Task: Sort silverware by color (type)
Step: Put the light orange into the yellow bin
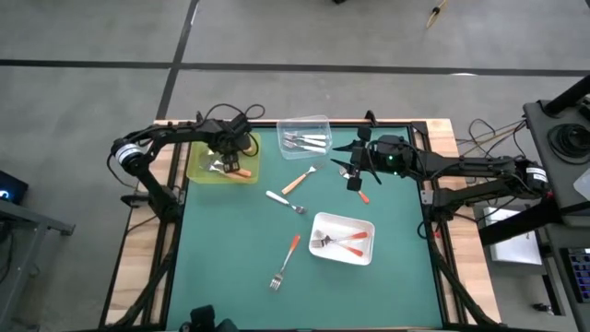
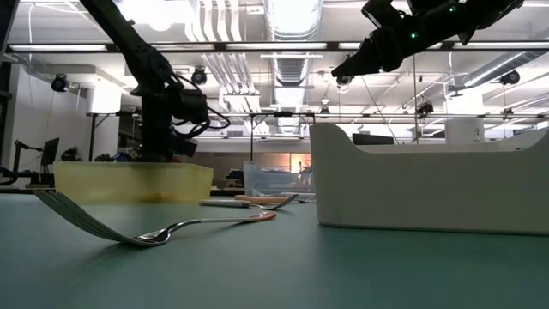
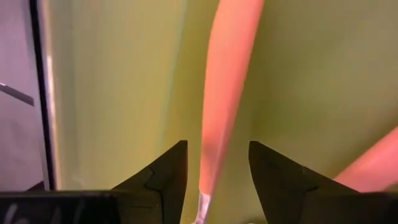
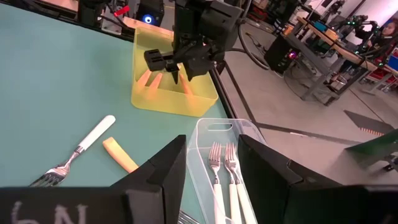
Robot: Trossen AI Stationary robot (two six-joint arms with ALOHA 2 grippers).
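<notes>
Left gripper (image 1: 228, 148) was down in yellow tray (image 1: 198, 171), jaws parted around tan-handled fork (image 3: 225, 93), about to close on it. Right gripper (image 1: 358, 166) hovered open, empty, near clear tray (image 1: 321, 121). 4 forks lay loose on mat; next: right descends on red-handled fork (image 1: 360, 192).

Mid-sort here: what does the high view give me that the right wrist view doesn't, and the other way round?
Only the high view shows the white tray holding red-handled forks, and a loose red-handled fork near the front edge. Only the right wrist view shows the room beyond. Both show the clear tray with white-handled forks, the loose white-handled fork and the tan-handled fork.
</notes>
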